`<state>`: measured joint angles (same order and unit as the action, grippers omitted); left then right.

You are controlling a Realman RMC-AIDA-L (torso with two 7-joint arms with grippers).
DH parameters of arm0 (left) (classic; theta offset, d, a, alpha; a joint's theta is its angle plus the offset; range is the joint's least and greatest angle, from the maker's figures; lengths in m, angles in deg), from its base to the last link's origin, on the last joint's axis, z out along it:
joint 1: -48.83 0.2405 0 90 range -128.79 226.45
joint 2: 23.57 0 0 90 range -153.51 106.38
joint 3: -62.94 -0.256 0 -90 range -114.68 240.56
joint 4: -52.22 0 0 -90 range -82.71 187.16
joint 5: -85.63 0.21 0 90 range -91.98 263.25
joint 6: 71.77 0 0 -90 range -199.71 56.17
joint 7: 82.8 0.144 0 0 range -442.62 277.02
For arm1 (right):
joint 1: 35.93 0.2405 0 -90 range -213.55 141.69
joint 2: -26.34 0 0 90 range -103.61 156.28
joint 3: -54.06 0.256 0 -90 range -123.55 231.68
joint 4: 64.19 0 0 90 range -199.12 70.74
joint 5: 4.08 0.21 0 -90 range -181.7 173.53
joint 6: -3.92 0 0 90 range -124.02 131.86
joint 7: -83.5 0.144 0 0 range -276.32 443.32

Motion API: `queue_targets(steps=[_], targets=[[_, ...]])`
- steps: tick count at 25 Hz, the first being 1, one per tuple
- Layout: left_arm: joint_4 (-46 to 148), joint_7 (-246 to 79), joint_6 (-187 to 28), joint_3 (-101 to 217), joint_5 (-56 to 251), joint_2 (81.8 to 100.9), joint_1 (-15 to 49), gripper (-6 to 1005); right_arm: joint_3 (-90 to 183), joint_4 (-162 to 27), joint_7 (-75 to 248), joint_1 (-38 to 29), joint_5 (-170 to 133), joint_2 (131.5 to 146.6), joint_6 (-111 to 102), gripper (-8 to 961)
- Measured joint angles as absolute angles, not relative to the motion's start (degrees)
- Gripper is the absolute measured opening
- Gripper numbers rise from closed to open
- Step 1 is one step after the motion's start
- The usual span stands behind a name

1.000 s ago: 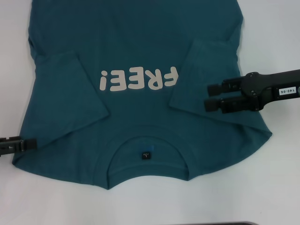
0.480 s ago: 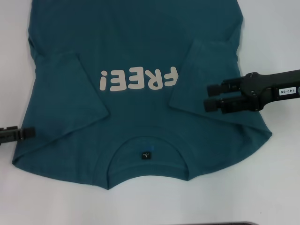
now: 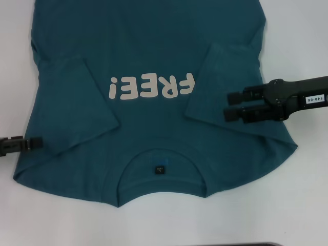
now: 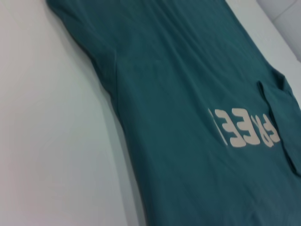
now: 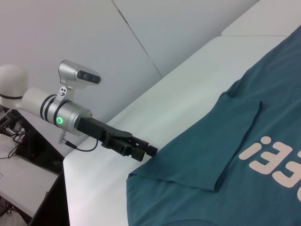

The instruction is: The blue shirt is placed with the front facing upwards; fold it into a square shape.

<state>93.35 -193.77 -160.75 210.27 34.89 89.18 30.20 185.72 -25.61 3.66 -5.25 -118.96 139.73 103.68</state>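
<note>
The blue shirt point(image 3: 154, 46) lies flat and front up on the white table, its collar nearest me. The cream "FREE!" lettering point(image 3: 152, 86) and the small dark neck label point(image 3: 160, 169) both show. Both short sleeves are folded in over the body. My left gripper point(image 3: 37, 142) sits low at the shirt's left edge, beside the shoulder; it also shows in the right wrist view point(image 5: 151, 151), tip at the cloth's edge. My right gripper point(image 3: 229, 105) is open over the folded right sleeve with nothing between its fingers. The left wrist view shows only the shirt point(image 4: 188, 94) and table.
The white table point(image 3: 307, 205) surrounds the shirt on the left, right and near sides. A dark edge point(image 3: 241, 244) shows at the near border. In the right wrist view, the table's far edge point(image 5: 94, 155) drops off behind the left arm, with cables beyond.
My left gripper has moved away from me along the shirt's left edge and a little inward toward the cloth. The right arm and the shirt have not moved.
</note>
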Motion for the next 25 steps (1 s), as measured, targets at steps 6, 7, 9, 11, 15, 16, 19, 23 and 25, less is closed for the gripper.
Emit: queue_targets(steps=[6,7,9,11,15,16,19,23,25], targets=[[93.35,-193.98,-161.81,209.38,35.46,89.27,30.13,874,185.72,-25.54,3.81,-5.11,-118.96,139.56,103.67,701],[93.35,-193.98,-161.98,209.33,35.46,89.27,30.17,874,185.72,-25.52,3.89,-5.11,-118.96,139.51,103.67,701],[93.62,-193.98,-162.27,209.61,35.46,89.28,30.43,874,185.72,-25.50,4.12,-5.09,-118.96,139.45,103.67,701],[93.77,-193.98,-162.56,209.80,35.46,89.28,30.53,874,185.72,-25.50,4.21,-5.08,-118.96,139.40,103.67,700],[93.81,-194.02,-162.88,209.39,36.10,89.26,30.45,874,185.72,-25.59,4.22,-5.08,-118.96,139.36,103.70,700],[93.86,-194.04,-162.90,209.46,36.43,89.29,30.43,874,185.72,-25.63,4.22,-5.08,-118.95,139.35,103.72,700],[93.93,-194.11,-162.91,209.72,36.83,89.29,30.42,874,185.72,-25.73,4.22,-5.08,-118.96,139.35,103.75,700],[93.96,-194.29,-162.89,210.10,36.86,88.93,30.81,873,185.72,-25.75,4.23,-5.08,-118.95,139.35,103.77,700],[93.97,-194.36,-162.89,210.17,36.86,88.79,31.04,873,185.72,-25.78,4.23,-5.08,-118.95,139.35,103.76,699]])
